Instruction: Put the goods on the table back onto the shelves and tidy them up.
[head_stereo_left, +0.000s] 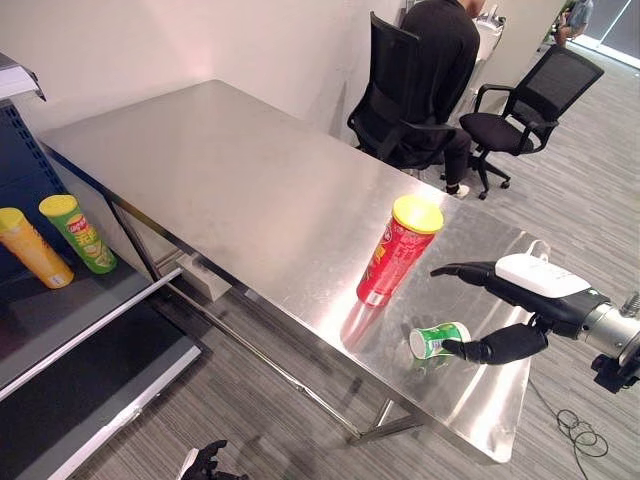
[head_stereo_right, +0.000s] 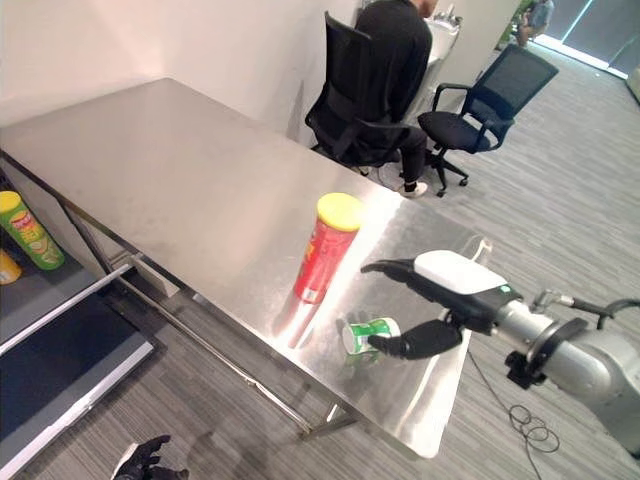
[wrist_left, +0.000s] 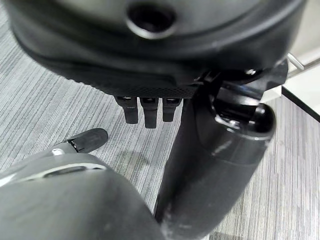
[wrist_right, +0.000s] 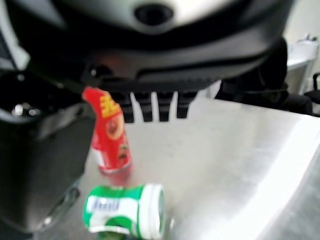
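A small green can lies on its side near the front right edge of the steel table. A tall red can with a yellow lid stands upright just behind it. My right hand hovers at the green can, open. Its fingers stretch straight above the can, and its thumb is over the can's side. The red can stands beyond the fingers. My left hand hangs low over the floor beside the table, its fingers relaxed and holding nothing.
At the left, a dark shelf unit holds an upright green can and a yellow can. Behind the table a person sits in a black office chair. A second chair stands to the right.
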